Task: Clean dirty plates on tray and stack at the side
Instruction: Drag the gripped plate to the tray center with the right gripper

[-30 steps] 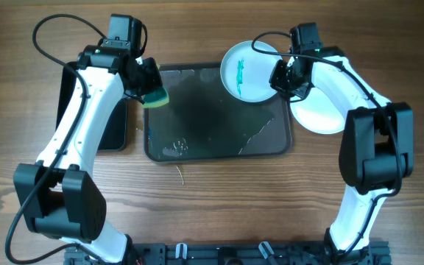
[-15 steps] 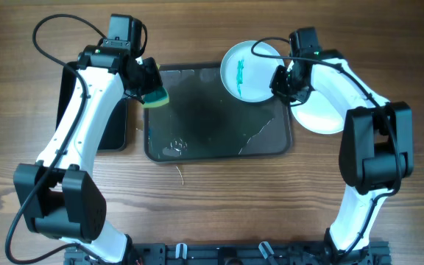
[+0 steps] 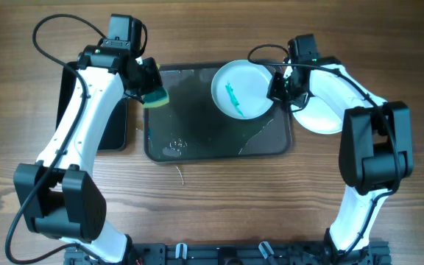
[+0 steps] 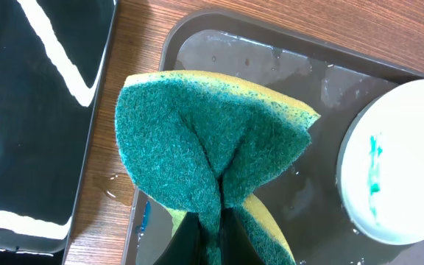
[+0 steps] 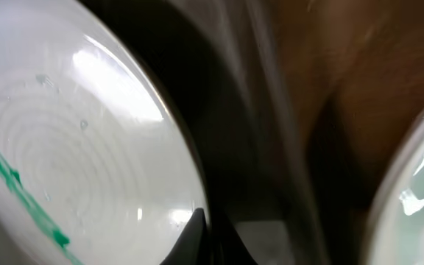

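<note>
Over the far right part of the large dark grey rectangular tray (image 3: 197,143), the right claw (image 3: 275,87) is gripping a round white plate with a teal smear (image 3: 243,85) by its right rim. In the right wrist view, one dark fingertip (image 5: 201,246) is pressing on that rim, so the claw is closed down to the plate's thickness. The smear is running diagonally across the left half of the plate's face. Whether the plate is resting on the tray floor or hanging just above it, I cannot tell.

Just beyond the tray's right edge, a second round white plate (image 3: 322,121) is lying on the wooden counter (image 3: 219,199), partly under the right arm and showing no smear on its visible part.

At the tray's far left corner, the left claw (image 3: 147,81) is pinching a green-and-yellow sponge (image 4: 212,147). Its fingers are squeezed nearly together, and the sponge is folding up around them with its green scouring side facing outward. The sponge is hanging over the tray's rim, well apart from the smeared plate.

Thin streaks of water (image 3: 260,129) are glistening on the tray floor. Beside the tray's left edge, a smaller, deeper black tray (image 3: 112,129) is sitting on the counter, partly covered by the left arm.
</note>
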